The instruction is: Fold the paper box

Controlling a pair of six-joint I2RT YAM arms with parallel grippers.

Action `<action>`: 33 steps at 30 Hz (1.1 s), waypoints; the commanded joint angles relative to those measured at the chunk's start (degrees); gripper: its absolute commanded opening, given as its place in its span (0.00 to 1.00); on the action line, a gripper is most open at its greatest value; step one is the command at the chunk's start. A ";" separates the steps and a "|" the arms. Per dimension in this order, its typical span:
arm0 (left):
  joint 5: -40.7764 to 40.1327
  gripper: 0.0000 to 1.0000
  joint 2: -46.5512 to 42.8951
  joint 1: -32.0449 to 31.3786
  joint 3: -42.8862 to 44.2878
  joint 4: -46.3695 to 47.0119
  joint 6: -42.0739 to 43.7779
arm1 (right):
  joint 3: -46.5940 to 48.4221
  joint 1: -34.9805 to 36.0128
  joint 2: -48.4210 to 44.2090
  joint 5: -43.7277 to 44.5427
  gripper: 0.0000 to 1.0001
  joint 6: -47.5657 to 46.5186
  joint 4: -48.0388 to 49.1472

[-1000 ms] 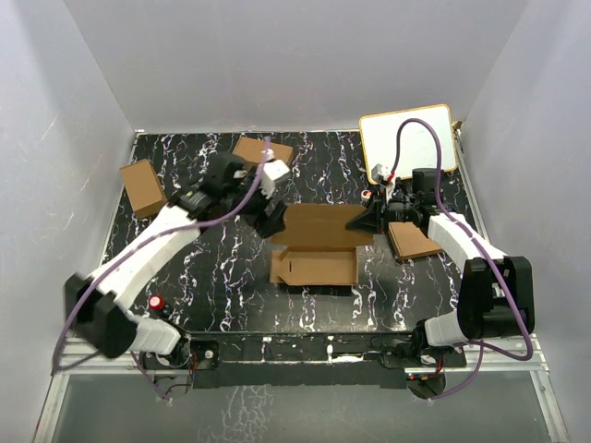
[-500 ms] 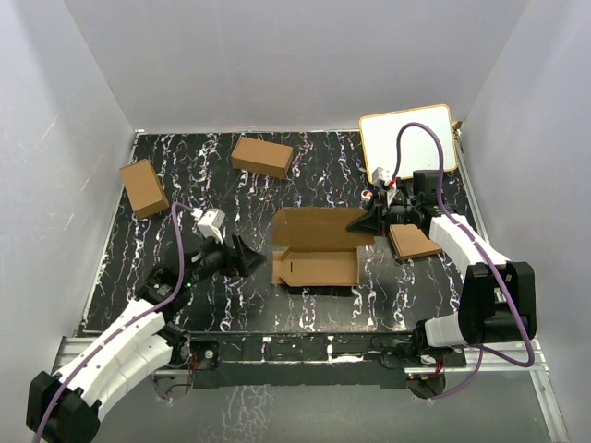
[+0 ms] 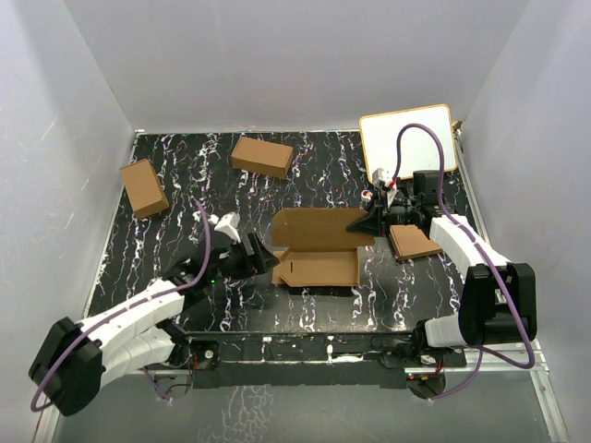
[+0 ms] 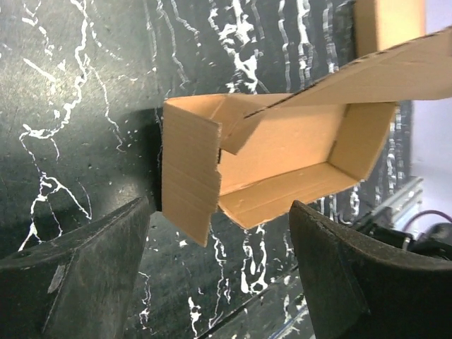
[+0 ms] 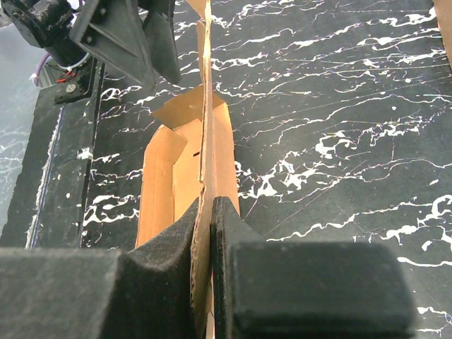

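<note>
The paper box (image 3: 319,247) is a half-formed brown carton with its lid flap raised, lying mid-table. In the left wrist view the paper box (image 4: 282,152) shows its open trough and a folded end flap. My left gripper (image 3: 265,258) is open, just left of the box's left end, not touching it; it also shows in its own wrist view (image 4: 219,272). My right gripper (image 3: 362,222) is shut on the box's raised lid flap (image 5: 205,176) at its right end; the fingers (image 5: 233,247) pinch the cardboard edge.
Two shorter brown cartons lie at the back left (image 3: 143,187) and back middle (image 3: 262,156). A white board (image 3: 407,143) lies at the back right. A flat brown pile of sheets (image 3: 413,242) lies under the right arm. A red knob (image 3: 157,302) sits near the left base.
My left arm has come down and slightly toward the front, turning its gripper, which is still by the box's left end. The right gripper has kept its hold.
</note>
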 commanded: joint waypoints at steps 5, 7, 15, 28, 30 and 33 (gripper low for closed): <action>-13.95 0.70 9.19 -7.51 6.44 -5.35 -0.73 | 1.93 -0.26 -1.46 -3.06 0.08 -3.16 2.18; -15.57 0.65 10.99 -7.96 7.14 -6.80 0.05 | 1.89 -0.22 -1.38 -3.15 0.08 -3.16 2.18; -16.45 0.18 10.48 -8.11 5.37 -4.78 1.97 | 1.75 -0.25 -1.20 -3.21 0.08 -3.47 1.95; -7.59 0.00 2.22 -8.42 1.41 8.21 11.41 | 0.29 -0.20 -2.41 -3.75 0.08 -1.73 6.35; -6.65 0.00 2.21 -8.47 1.57 9.04 12.50 | -1.03 -0.26 -3.24 -3.63 0.08 2.29 11.14; -5.18 0.00 3.75 -8.54 2.60 9.60 13.29 | -4.60 -0.26 -5.04 -2.54 0.08 12.42 21.22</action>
